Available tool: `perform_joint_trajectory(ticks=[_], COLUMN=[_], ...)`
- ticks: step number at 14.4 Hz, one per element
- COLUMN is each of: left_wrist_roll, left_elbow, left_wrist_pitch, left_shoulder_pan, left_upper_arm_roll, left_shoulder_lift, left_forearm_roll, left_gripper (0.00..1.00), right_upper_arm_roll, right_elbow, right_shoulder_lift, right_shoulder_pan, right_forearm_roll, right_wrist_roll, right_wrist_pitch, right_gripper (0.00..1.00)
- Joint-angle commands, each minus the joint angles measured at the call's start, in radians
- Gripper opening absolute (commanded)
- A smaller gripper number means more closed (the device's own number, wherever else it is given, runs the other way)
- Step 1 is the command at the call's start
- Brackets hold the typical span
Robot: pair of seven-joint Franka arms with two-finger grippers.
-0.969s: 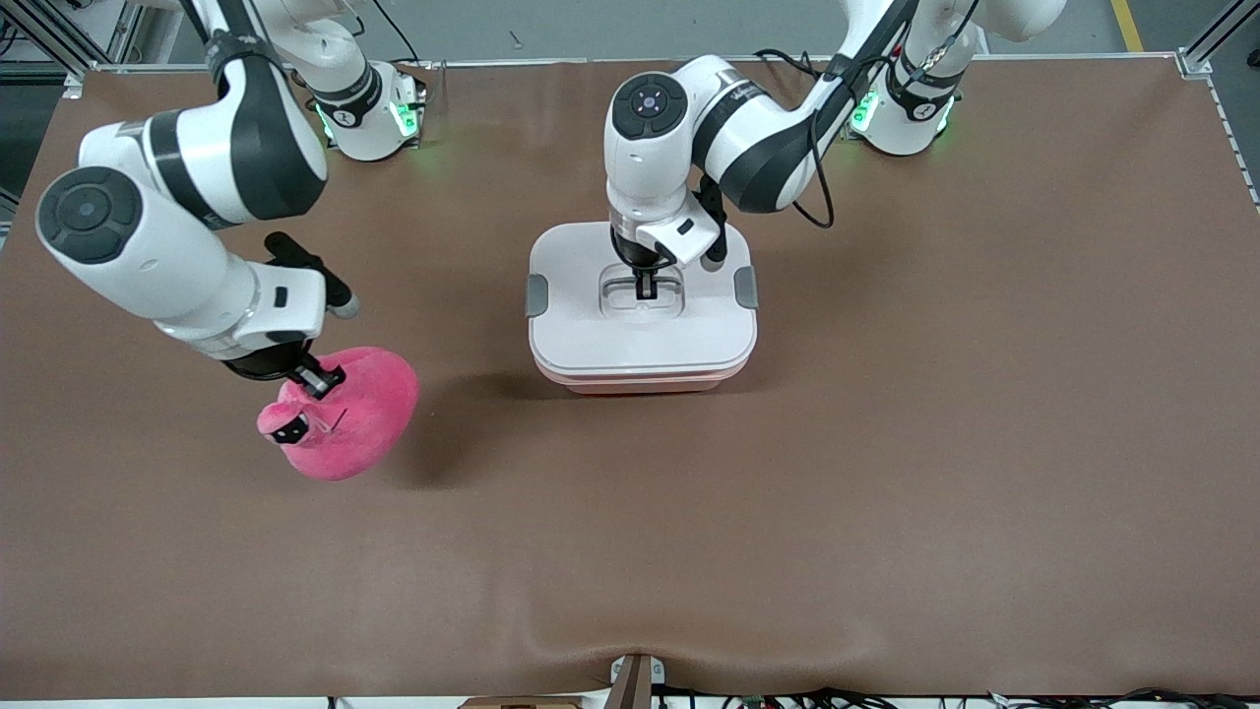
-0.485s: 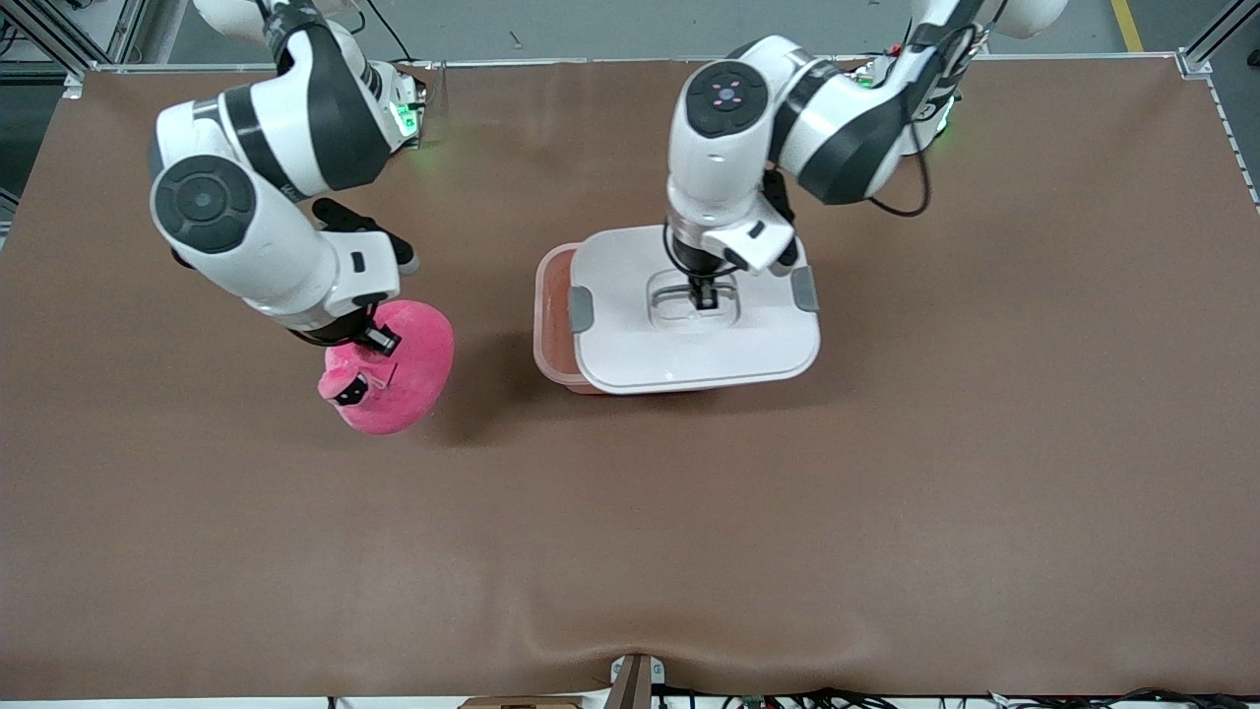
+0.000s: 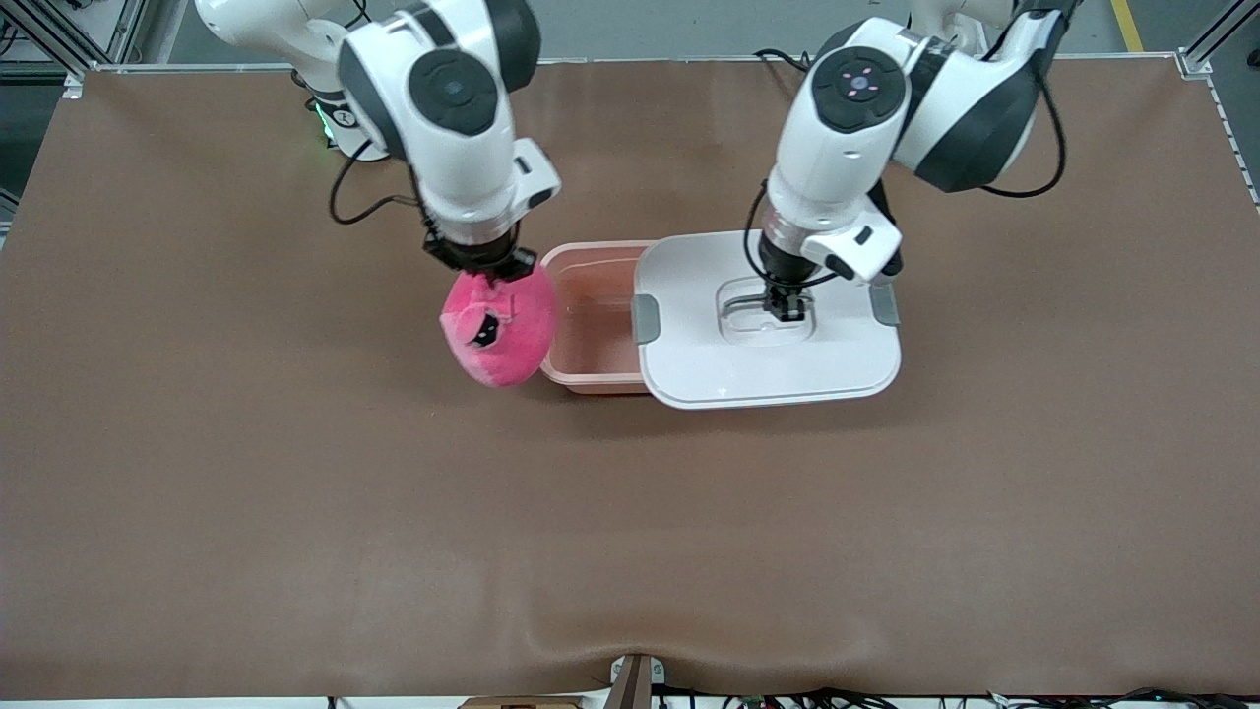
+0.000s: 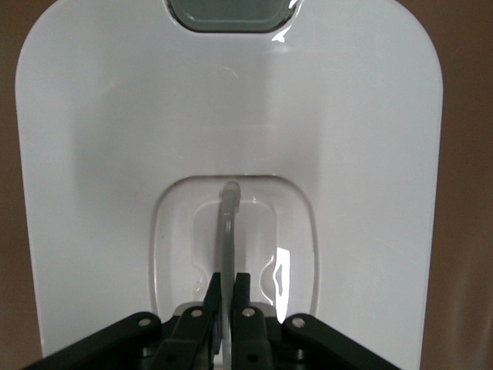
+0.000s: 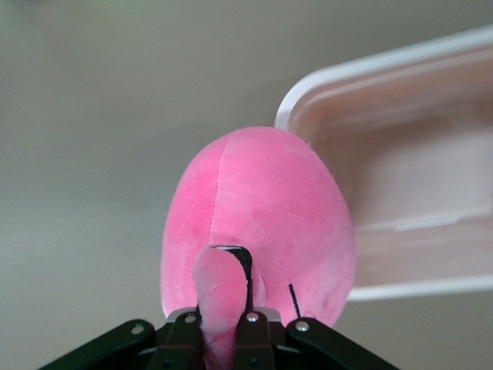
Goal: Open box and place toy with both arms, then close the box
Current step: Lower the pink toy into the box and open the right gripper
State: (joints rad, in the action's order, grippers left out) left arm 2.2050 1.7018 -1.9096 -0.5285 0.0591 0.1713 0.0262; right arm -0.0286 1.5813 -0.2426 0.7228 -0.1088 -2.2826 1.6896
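Dangling toy (image 3: 499,330) — lid (image 3: 768,335) aloft

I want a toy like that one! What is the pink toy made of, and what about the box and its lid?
The toy looks like soft plush: fuzzy pink fabric with a sewn seam, squashed where the right gripper pinches it. The box seems to be see-through pink plastic, smooth and thin-walled. The lid, held by the left gripper, looks like hard white plastic, glossy enough to reflect light, with grey clips.
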Motion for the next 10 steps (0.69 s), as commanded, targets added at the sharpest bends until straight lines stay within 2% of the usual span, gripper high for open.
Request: perform_joint_trajectory(ticks=[1, 2, 6, 10], left_wrist_roll=[-0.085, -0.102, -0.192, -0.309], left_elbow=[0.076, 0.079, 0.123, 0.147], left_wrist_pitch=[0.000, 0.001, 0.001, 0.003], left_shoulder_pan=[0.062, 0.080, 0.133, 0.199], left_upper_arm_roll=[0.013, 0.013, 0.015, 0.013], left_shoulder_lift=[-0.081, -0.090, -0.125, -0.151], left_forearm_roll=[0.006, 0.005, -0.003, -0.058], left_gripper=[0.00, 0.00, 0.00, 0.00], right_upper_arm_roll=[-0.014, -0.013, -0.011, -0.011], right_elbow=[-0.009, -0.007, -0.003, -0.006], right_shoulder_lift=[0.013, 0.019, 0.016, -0.023], right_shoulder_pan=[0.119, 0.145, 0.168, 0.207], right_forearm_roll=[-0.096, -0.126, -0.129, -0.156], right_wrist_roll=[0.029, 0.066, 0.084, 0.152], right_wrist_pitch=[-0.022, -0.034, -0.035, 0.008], right_gripper=[0.00, 0.00, 0.00, 0.00])
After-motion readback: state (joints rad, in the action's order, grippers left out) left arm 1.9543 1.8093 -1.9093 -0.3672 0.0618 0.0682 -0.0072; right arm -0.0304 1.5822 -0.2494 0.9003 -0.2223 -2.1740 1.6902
